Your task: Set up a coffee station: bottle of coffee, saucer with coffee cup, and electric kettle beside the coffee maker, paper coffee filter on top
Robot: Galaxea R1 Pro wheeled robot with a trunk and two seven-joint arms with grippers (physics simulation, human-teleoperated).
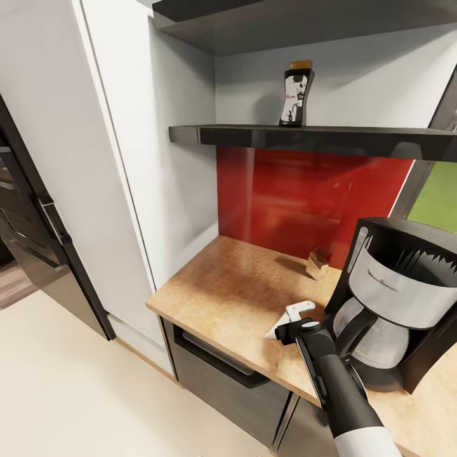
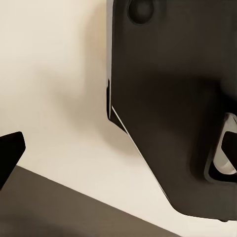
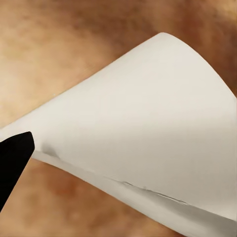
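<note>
Right wrist view: the paper coffee filter [image 3: 148, 128] lies pinched at the right end effector [image 1: 293, 325], low over the bench [image 1: 222, 292]; in the head view the coffee maker [image 1: 393, 298] stands just beside it, its top higher up.

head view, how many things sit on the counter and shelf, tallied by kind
Black and silver drip coffee maker on the wooden countertop: 1
White paper coffee filter at the right gripper: 1
Dark coffee bottle with amber lid on the black shelf: 1
Small brown block near the red backsplash: 1
Total: 4
</note>
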